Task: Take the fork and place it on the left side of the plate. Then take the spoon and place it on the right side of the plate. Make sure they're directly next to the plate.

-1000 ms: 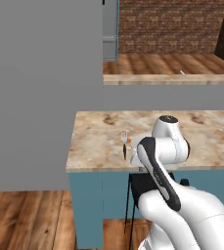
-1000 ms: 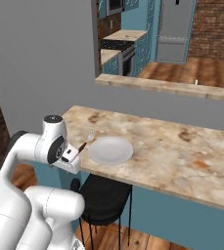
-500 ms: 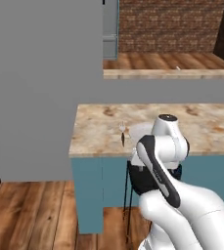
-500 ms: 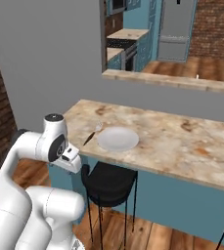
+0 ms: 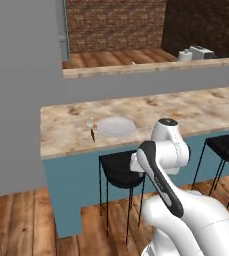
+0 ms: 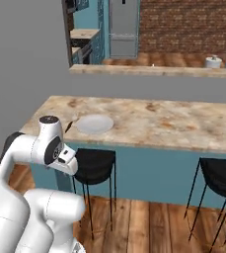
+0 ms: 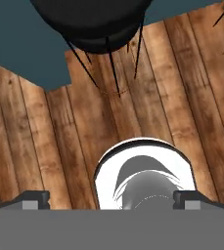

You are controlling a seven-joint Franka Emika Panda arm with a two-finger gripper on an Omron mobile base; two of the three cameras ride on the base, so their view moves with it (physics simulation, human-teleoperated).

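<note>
The setting is a domestic kitchen, rendered in simulation. Indicators: a breakfast bar with a marble-pattern countertop [image 5: 151,107] on a teal base, with black bar stools [image 6: 95,166] tucked beneath it; a round plate [image 5: 116,126] laid on the counter; a stove [image 6: 81,37] and teal cabinetry behind a pass-through; a toaster [image 5: 201,51] on the rear ledge; brick walls [image 5: 116,24]; wood plank flooring [image 7: 147,88].

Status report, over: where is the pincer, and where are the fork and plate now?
Pincer open, empty, pointing down at wooden floor. Fork lies on counter, beside plate. Black stool stands between arm and counter.
</note>
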